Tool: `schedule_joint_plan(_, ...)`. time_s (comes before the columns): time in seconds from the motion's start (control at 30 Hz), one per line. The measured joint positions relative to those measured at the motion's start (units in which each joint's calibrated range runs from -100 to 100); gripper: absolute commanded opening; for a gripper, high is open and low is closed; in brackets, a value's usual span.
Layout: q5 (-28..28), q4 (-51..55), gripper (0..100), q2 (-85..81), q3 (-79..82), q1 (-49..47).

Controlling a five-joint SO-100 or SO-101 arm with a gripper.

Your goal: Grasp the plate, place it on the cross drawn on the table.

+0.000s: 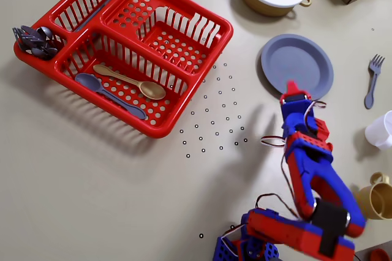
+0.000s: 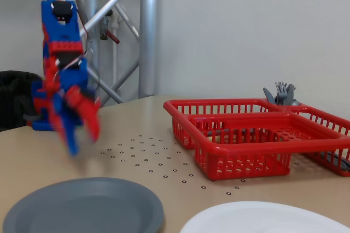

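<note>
Blue-grey plate (image 1: 297, 65) is lying flat on the table (image 1: 92, 181) near the far right corner in the overhead view, with the red-and-blue arm's gripper (image 2: 81, 129) lifted clear above its near rim, jaws spread and empty. Red basket (image 1: 125, 46) at the far left holds a gold spoon (image 1: 130, 81), a grey spoon (image 1: 107, 94) and bunched grey cutlery (image 1: 33, 40).

You get even, soft light from above in both views, with faint shadows left of the basket (image 1: 125, 43) and plate (image 1: 297, 65). In the fixed view the gripper (image 2: 82, 129) smears with motion blur. No glare.
</note>
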Motion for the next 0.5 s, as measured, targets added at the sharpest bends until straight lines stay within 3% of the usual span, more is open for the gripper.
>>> schedule_joint_plan(0.23,-11.6,0.0,0,-9.2,0.1,-13.8)
schedule_joint_plan(0.5,-20.8,0.0,0,-11.4,-11.7,-25.4)
